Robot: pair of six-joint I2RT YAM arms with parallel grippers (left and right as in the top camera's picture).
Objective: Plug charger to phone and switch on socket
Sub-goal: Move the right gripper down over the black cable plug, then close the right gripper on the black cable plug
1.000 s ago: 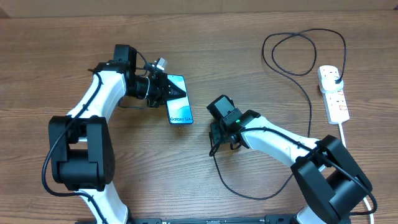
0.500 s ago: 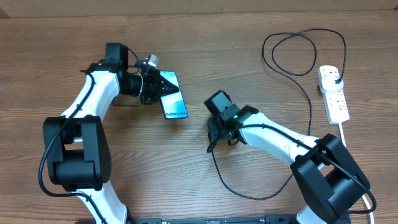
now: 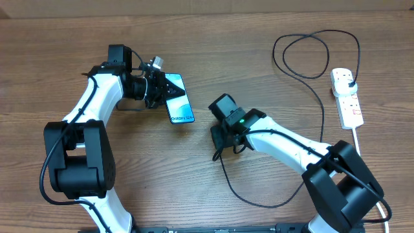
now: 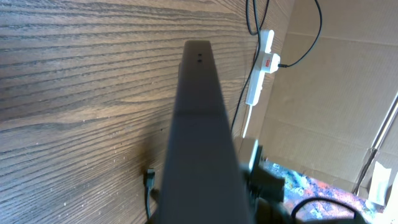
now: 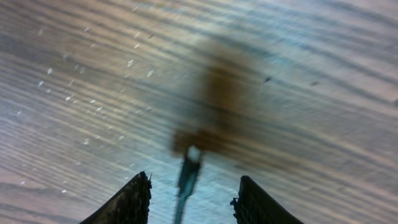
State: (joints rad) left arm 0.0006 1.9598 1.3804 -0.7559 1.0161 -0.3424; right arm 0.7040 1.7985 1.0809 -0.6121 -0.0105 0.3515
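Observation:
My left gripper (image 3: 162, 90) is shut on the phone (image 3: 180, 101) and holds it tilted above the table, lit screen up. In the left wrist view the phone (image 4: 199, 124) shows edge-on and dark. My right gripper (image 3: 218, 141) is open and points down at the table, right of the phone. The charger's connector tip (image 5: 188, 167) lies between its spread fingers (image 5: 194, 200), untouched. The black cable (image 3: 322, 113) loops back to its plug (image 3: 349, 80), which sits in the white socket strip (image 3: 349, 103) at far right. The strip also shows in the left wrist view (image 4: 264, 62).
The strip's thick white cord (image 3: 359, 142) runs toward the front right. The black cable makes a wide loop at the back (image 3: 304, 55) and another near the front (image 3: 259, 202). A cardboard wall (image 3: 207, 5) lines the far edge.
My left gripper has carried the phone a little to the left and back. My right gripper has shifted slightly left along the cable end.

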